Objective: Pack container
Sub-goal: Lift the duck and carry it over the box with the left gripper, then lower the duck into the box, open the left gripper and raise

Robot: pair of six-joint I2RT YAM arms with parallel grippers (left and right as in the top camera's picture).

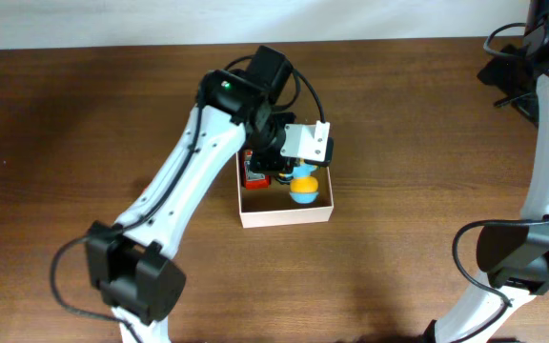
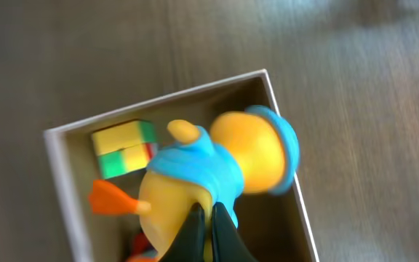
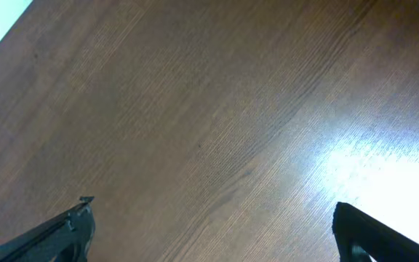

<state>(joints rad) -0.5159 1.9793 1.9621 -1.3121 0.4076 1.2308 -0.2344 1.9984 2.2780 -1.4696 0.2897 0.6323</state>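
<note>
Square, shallow container (image 1: pixel 284 218) on the brown wooden table (image 1: pixel 84 114): thin white walls, tan cardboard inside, open top. Over the right part of the container, a yellow toy duck (image 2: pixel 249 149) with a blue cap and a blue scarf, turned on its side, with an orange part sticking out toward the container's back wall. Not possible to tell whether the duck is resting on the container's floor or raised a little above it. Behind the duck, in a corner of the container, a small colour cube (image 2: pixel 122 149) with yellow, green and red faces, close against the walls there. Directly above the container and pointing down, still well above it, the left gripper (image 2: pixel 206 212). Jaws almost fully together, only a thin slit between them, their ends against the duck's yellow body just under the scarf. A thin part of the duck is pinched there. Well apart from the container, off to its right and over bare table, the right gripper (image 3: pixel 211 205). Jaws spread wide, nothing between them.
</note>
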